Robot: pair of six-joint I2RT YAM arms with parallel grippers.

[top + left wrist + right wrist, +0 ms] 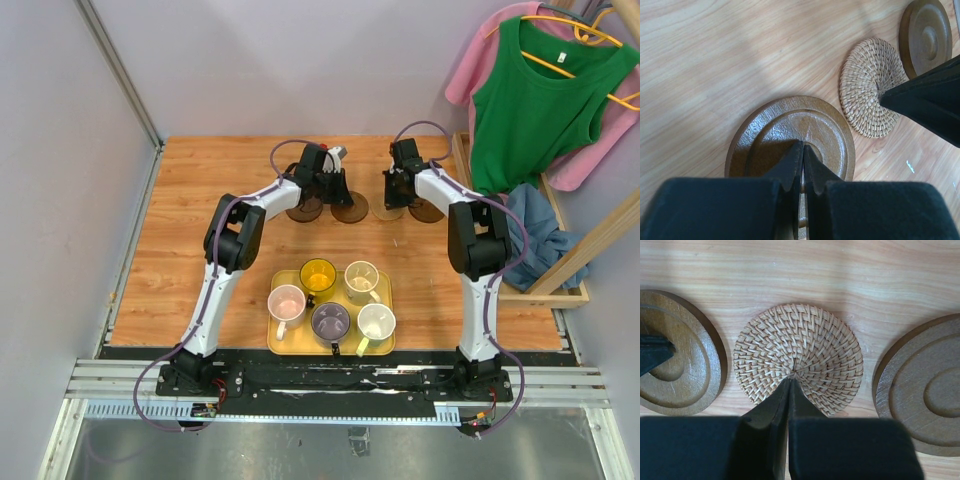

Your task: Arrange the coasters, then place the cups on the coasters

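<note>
Coasters point(350, 209) sit at 12 o'clock on the tabletop point(200, 200), left tool point(803, 150) closed empty with tips on a dark brown coaster point(785, 122), right tool point(789, 382) same on the woven coaster point(800, 340), so arranging step imo, next needs gentle spacing nudges before cups point(330, 320) at 6 o'clock.

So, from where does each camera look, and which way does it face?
Top external: above, behind the bases, facing down at table, tray and cups; left arm and right arm show.
Left wrist: faces down at a dark brown coaster; shut left gripper shows.
Right wrist: faces down at the woven coaster; shut right gripper shows.
Shared: both wrist views show the woven coaster.
</note>
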